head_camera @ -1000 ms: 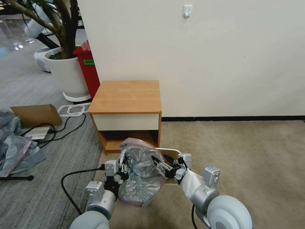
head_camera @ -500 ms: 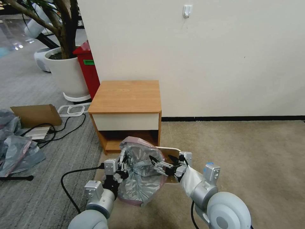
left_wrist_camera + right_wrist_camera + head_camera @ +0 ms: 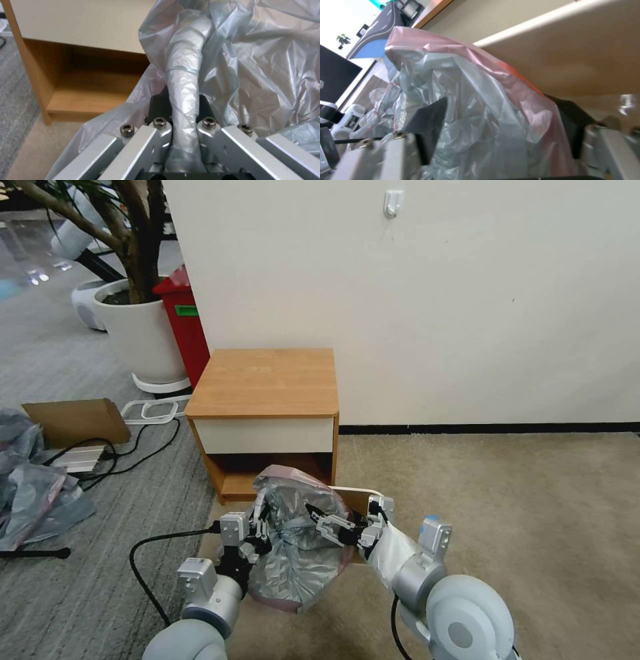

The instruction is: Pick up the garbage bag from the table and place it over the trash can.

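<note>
Beige carpet ran up to a cream wall in front of you, with grey carpet, a potted plant (image 3: pixel 137 313) and a tall red bin (image 3: pixel 183 327) off to your left. Against that wall stood the table (image 3: pixel 267 380), a small wooden bedside cabinet whose top was bare, so the pick-up was done and what remained was the draping. Just in front of the cabinet's open shelf sat the trash can (image 3: pixel 357 495), low on the carpet, with little more than a curve of its cream rim showing past the plastic on your right-hand side. Bunched above and across it was the garbage bag (image 3: pixel 297 547), crinkled grey film with its pinkish band arched along the far edge, held between your two arms. Your left gripper (image 3: pixel 257 527) was clamped on a twisted rope of the film, which the left wrist view showed running straight out from between the fingers (image 3: pixel 160 125). Your right gripper (image 3: pixel 327 520) had its black pads (image 3: pixel 428 122) standing apart with grey film and pink band bunched between them; you could not tell whether they actually pinched it. I judge the bin's mouth lay under the bag and toward your right gripper, so that was the nearer arm, while the bag's opening stretched crosswise from one gripper to the other.
</note>
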You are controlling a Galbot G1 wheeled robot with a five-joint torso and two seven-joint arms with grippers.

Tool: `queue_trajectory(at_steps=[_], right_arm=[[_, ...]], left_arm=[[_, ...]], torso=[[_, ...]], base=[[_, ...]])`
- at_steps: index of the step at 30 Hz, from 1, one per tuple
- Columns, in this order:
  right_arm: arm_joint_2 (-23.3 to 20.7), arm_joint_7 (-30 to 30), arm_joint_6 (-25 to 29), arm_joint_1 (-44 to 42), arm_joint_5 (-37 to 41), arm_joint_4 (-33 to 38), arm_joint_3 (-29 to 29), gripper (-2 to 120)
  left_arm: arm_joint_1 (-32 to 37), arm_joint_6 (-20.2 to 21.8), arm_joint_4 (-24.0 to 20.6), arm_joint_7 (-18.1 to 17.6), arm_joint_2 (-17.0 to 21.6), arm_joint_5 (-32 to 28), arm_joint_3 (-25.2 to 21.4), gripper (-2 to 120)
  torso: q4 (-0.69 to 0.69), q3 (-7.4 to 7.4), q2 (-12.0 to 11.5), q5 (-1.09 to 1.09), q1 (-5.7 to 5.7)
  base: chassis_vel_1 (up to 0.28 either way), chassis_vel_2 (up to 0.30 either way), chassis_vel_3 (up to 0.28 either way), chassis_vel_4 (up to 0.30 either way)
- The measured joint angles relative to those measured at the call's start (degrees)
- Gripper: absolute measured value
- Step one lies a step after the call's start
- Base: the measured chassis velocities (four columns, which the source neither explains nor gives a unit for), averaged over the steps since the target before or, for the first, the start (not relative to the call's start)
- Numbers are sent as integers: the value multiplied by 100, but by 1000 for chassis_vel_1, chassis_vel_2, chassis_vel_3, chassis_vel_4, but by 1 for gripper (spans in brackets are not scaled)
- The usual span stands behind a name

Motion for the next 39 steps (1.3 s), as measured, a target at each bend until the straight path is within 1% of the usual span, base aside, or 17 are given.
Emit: queue_trajectory(at_steps=[2,3,7,8,10,11,12,13,17,18,19,20,32,37,39], right_arm=[[13,-5,-3,-18,7,4,1,59],[13,-5,-3,-18,7,4,1,59],[35,-21,-3,-50,1,13,-6,41],[35,-21,-3,-50,1,13,-6,41],[35,-27,2,-55,-10,17,-8,32],[34,-31,5,-55,-13,27,-8,29],[30,-37,10,-56,-19,36,-7,23],[30,-37,10,-56,-19,36,-7,23],[-2,-158,-2,-67,-56,101,33,6],[-2,-158,-2,-67,-56,101,33,6],[-12,-195,-10,-67,-84,117,41,2],[-44,-246,-18,-60,-143,150,50,0],[-278,-278,-138,159,-136,440,160,0],[-420,-187,-192,750,61,266,234,0],[-449,-138,-202,836,114,230,248,0]], left_arm=[[-1,13,6,-25,-6,-68,-5,4],[-1,13,6,-25,-6,-68,-5,4],[-26,128,30,-182,-38,-317,25,4],[-26,128,30,-182,-38,-317,25,4],[-33,171,30,-244,-50,-397,48,4],[-34,178,30,-257,-51,-414,51,4],[-36,186,31,-275,-51,-434,55,4],[-36,186,31,-275,-51,-434,55,4],[-45,209,66,-313,-49,-448,41,4],[-45,209,66,-313,-49,-448,41,4],[-46,212,70,-316,-48,-448,39,4],[-48,224,78,-324,-48,-448,38,4],[-69,297,160,-337,-41,-399,41,4],[-60,299,171,-297,-34,-276,63,4],[-54,298,171,-290,-34,-271,65,4]], torso=[[0,0,0,0,0],[0,0,0,0,0],[0,0,0,0,0],[0,0,0,0,0],[0,0,0,0,0],[0,0,0,0,0],[0,0,0,0,0],[0,0,0,0,0],[0,0,0,0,0],[0,0,0,0,0],[0,0,0,0,0],[0,0,0,0,0],[0,0,0,0,0],[0,0,0,1,0],[0,0,0,0,0]], base=[[0,0,0,0],[0,0,0,0],[0,0,0,0],[0,0,0,0],[0,0,0,0],[0,0,0,0],[0,0,0,0],[0,0,0,0],[0,0,0,0],[0,0,0,0],[0,0,0,0],[0,0,0,0],[0,0,0,0],[0,0,0,0],[0,0,0,0]])
